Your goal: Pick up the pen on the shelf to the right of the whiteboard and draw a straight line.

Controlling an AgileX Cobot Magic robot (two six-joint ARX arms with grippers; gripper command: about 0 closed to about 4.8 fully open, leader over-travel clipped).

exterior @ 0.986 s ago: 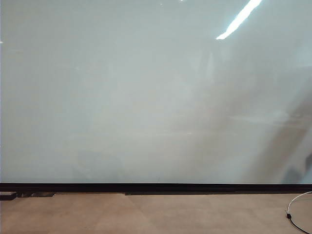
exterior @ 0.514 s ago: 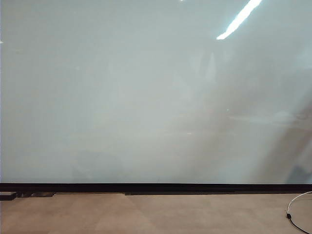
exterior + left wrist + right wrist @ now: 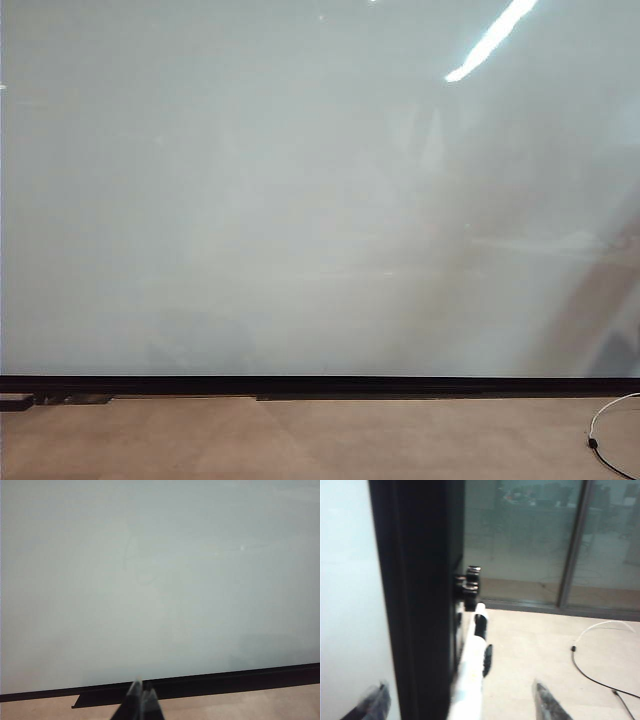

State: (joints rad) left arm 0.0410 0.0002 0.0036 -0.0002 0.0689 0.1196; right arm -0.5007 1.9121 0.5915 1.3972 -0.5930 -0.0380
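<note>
Only the fingertips of the robot show. The left gripper [image 3: 141, 696] appears as two slim, dark, pointed fingertips with pale, slightly glossy ends, pressed side by side. The right gripper [image 3: 460, 700] shows two dark grey, blurred, tapering fingertips [image 3: 546, 702] set far apart, their surfaces looking dull and faintly speckled.

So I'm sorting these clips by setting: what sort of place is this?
Probably an office or meeting room: a large whiteboard fills the wall above a beige floor, and the right wrist view shows glass partitions beyond the board's black edge.
</note>
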